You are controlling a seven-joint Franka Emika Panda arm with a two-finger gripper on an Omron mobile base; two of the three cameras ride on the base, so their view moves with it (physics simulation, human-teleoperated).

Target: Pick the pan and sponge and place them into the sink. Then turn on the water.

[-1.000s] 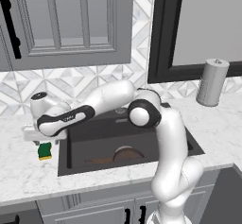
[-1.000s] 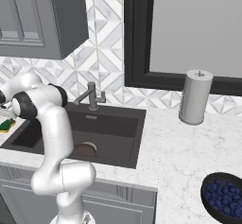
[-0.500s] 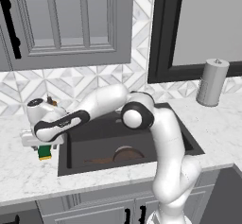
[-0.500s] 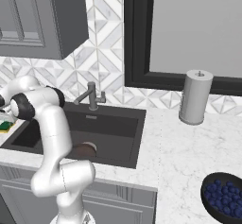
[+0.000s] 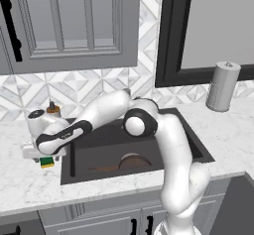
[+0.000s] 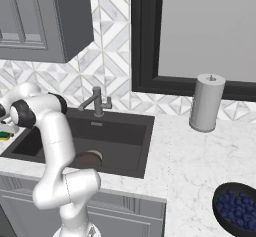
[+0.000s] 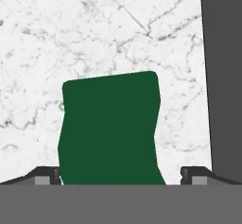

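Fingers [image 7: 121,176] spread wide, low over sponge [image 7: 109,131] on tabletop [image 7: 94,34], lower centre of hand view; pan [image 5: 130,161] inside sink [image 5: 198,145], lower middle.

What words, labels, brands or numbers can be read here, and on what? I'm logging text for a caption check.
None: no readable text anywhere.
The sponge, pan, sink, faucet, paper towel roll and cabinets are all plain.

pan [image 5: 130,161]: part hidden by arm | sponge [image 7: 109,131]: lower edge cut off
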